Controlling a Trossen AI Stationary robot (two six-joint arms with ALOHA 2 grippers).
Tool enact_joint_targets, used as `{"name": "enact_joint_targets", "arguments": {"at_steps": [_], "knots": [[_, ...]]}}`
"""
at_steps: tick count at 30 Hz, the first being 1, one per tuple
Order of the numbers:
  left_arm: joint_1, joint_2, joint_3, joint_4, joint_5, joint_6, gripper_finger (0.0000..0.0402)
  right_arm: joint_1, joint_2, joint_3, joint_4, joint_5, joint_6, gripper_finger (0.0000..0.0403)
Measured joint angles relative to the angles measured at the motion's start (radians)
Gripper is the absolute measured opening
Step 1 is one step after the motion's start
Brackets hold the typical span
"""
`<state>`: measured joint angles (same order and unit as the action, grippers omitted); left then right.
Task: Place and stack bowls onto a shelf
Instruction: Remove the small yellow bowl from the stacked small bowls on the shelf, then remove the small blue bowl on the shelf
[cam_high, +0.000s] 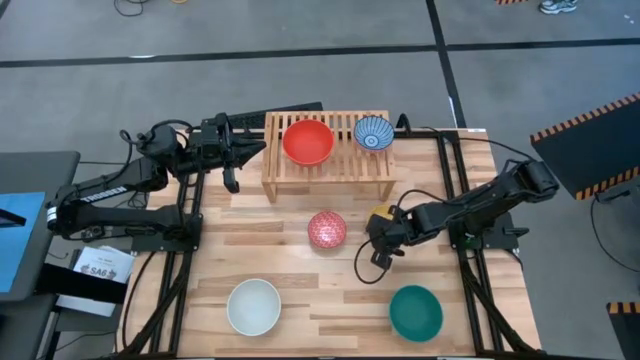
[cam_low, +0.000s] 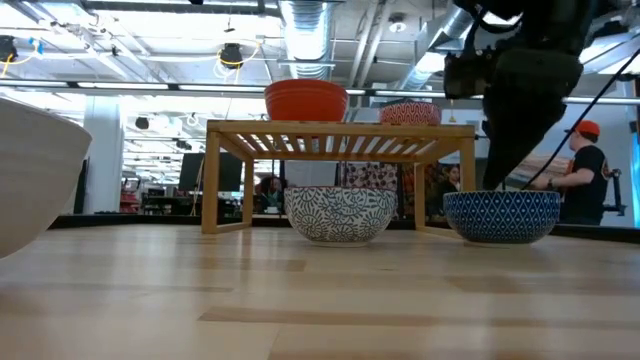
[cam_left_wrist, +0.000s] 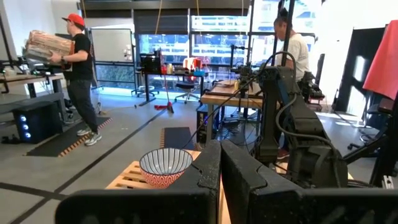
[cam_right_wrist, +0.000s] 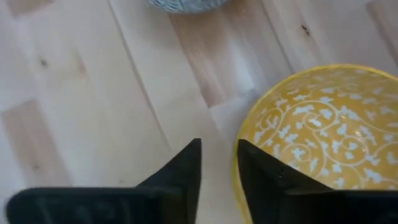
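The light-wood shelf (cam_high: 327, 172) stands at the table's far side. On its slatted top sit the plain red bowl (cam_high: 307, 141) and the blue-and-white striped bowl (cam_high: 373, 132). The pink-red patterned bowl (cam_high: 326, 229), the white bowl (cam_high: 253, 306) and the teal bowl (cam_high: 415, 312) rest on the table. The yellow patterned bowl (cam_right_wrist: 317, 130) also sits on the table, just right of the pink-red one. My right gripper (cam_right_wrist: 219, 149) is open and comes down over its rim, one finger outside and one over the inside. My left gripper (cam_left_wrist: 221, 165) is shut and hovers at the shelf's left end (cam_high: 238, 158). My right gripper comes at the yellow bowl's rim (cam_right_wrist: 236, 163) from above, one finger (cam_right_wrist: 261, 177) over the bowl's inside and the other (cam_right_wrist: 183, 171) outside it, with bare wood showing between that finger and the rim. I cannot tell whether the inner finger touches. The bowl rests on the table.
The plank tabletop (cam_high: 300, 265) has free room in its middle, between the pink-red bowl and the two near bowls. Black frame rails (cam_high: 180, 250) run along both table sides. People move in the room beyond the table (cam_left_wrist: 78, 74).
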<state>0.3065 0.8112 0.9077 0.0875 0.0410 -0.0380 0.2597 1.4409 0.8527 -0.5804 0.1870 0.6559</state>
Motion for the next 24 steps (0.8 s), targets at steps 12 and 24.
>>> {"name": "enact_joint_targets", "arguments": {"at_steps": [12,24], "knots": [[0.0,0.0,0.0,0.0,0.001,0.0,0.0,-0.014,-0.004,0.139,-0.188,-0.105,-0.123,0.0253],[0.0,0.0,0.0,-0.014,0.051,-0.023,0.0,-0.02,-0.317,0.08,-0.235,0.11,-0.018,0.0255]]}}
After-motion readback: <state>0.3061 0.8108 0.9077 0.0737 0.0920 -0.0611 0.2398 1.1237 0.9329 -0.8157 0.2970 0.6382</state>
